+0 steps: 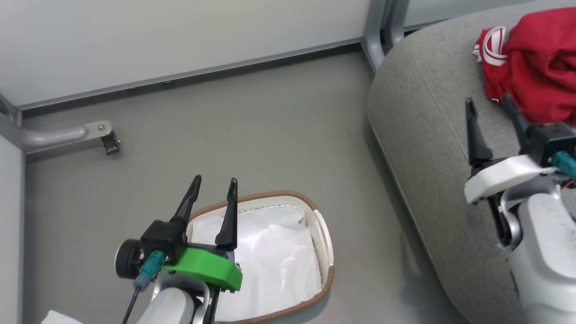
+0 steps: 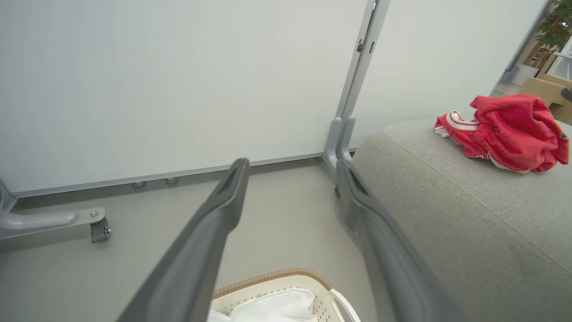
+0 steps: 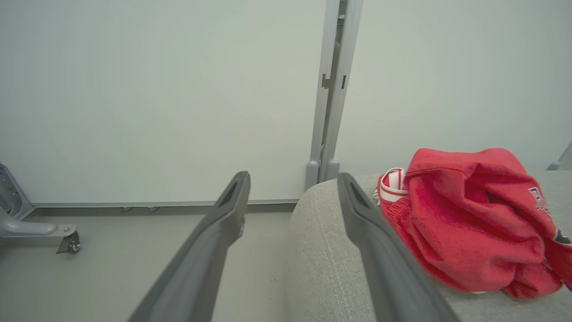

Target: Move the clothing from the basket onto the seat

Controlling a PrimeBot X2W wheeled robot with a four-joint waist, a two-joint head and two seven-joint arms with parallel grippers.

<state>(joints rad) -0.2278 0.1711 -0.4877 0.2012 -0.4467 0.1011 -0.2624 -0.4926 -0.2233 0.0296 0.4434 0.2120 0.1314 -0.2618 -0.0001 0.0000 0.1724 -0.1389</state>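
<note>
clothing [image 1: 535, 67] lies in one crumpled red heap with white trim on the seat [image 1: 423, 135], well apart from the basket [image 1: 328, 252] and higher than it. the basket stands on the floor [image 1: 270, 126] just beside the seat's rounded edge, and inside it we see only the white liner cloth [image 1: 270, 256], with no red in the part that shows. our left gripper [image 1: 215, 181] hovers over the basket's rim on the side away from the seat, fingers spread and nothing between them. our right gripper [image 1: 488, 100] is far from the basket, over the seat, with its jaws apart and empty too. one of its fingers runs close along the edge of the heap, and we cannot tell whether it touches the cloth. we judge that the carrying step is over and the task is at or near its end, since the garments we can see are all on the seat. part of the basket is hidden behind our left arm, so the next move calls for a look under the liner folds for any red left there. if none turns up, we should draw the right arm back from the heap, keeping its fingers clear so they do not snag the fabric and drag it toward the basket.
</note>
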